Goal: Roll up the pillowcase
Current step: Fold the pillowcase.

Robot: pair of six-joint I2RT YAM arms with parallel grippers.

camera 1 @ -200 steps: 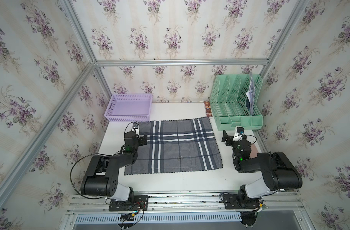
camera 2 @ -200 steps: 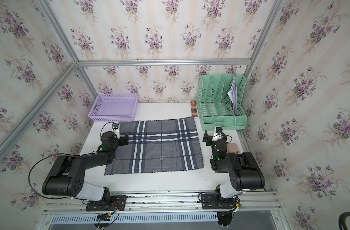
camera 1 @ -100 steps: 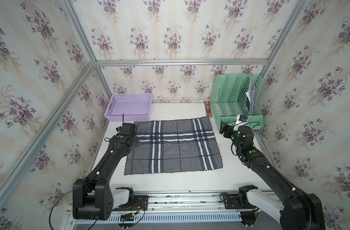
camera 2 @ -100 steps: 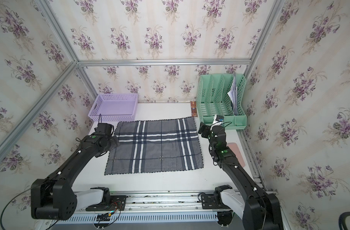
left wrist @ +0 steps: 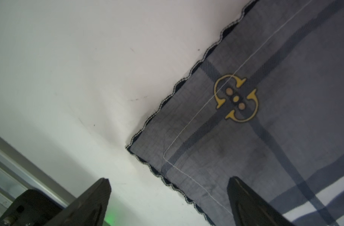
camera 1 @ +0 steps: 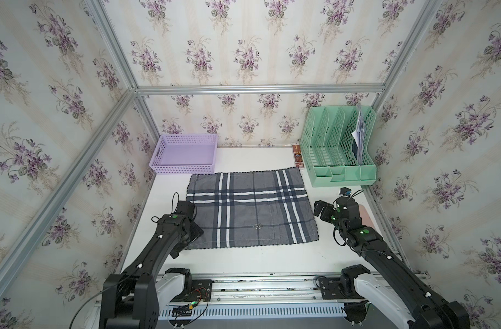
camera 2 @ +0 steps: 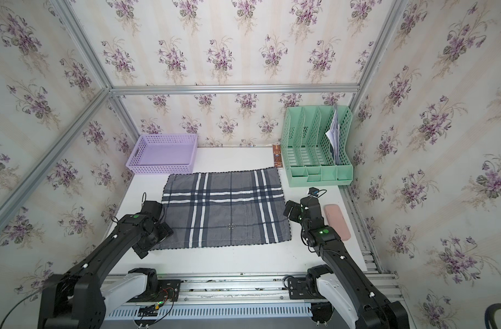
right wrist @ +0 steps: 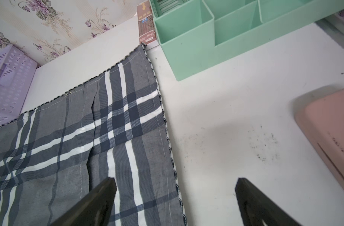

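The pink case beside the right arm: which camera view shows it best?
A top view shows the pink case whole and uncovered. In a top view the right arm covers part of the case. The right wrist view cuts it off at the picture's edge. The left wrist view does not show it.

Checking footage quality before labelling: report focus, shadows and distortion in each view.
In both top views: even light, no glare, a wide-angle look that splays the walls. Left wrist: pillowcase fairly sharp, left fingers blurred. Right wrist: right fingers blurred, soft shadow on the table beside the pink case.
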